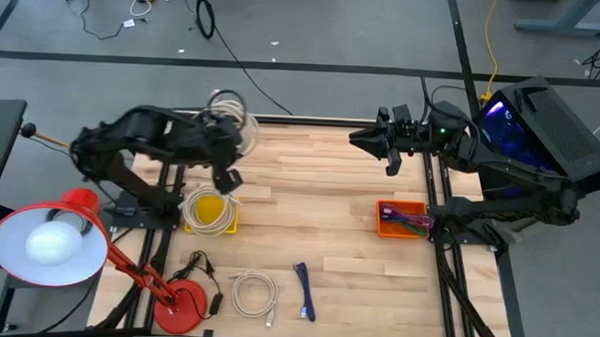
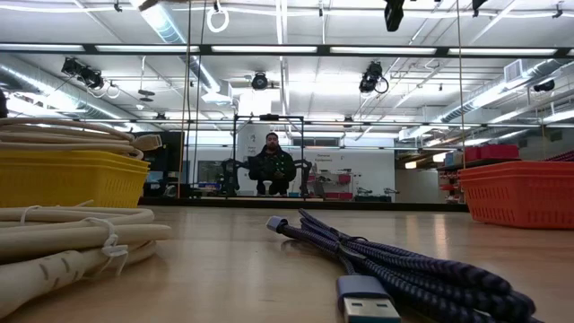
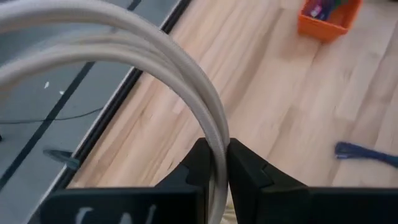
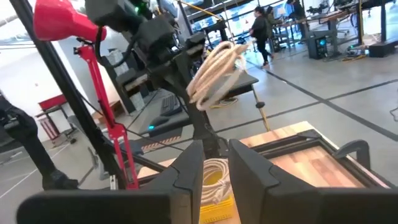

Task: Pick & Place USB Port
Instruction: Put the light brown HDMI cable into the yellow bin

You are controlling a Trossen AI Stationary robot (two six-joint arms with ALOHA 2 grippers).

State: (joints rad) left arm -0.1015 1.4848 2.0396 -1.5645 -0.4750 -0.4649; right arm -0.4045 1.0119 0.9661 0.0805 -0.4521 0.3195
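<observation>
Left tool [image 3: 214, 171] is clamped on a coiled white cable [image 1: 230, 114], yellow basket [image 1: 210, 213] right below it. Right tool [image 4: 216, 163] hangs empty, fingers slightly apart.

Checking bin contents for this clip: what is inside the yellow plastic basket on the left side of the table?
The yellow plastic basket holds a coiled cream-white cable, heaped above its rim. The coil rings the basket's floor, which shows yellow through its open middle.
</observation>
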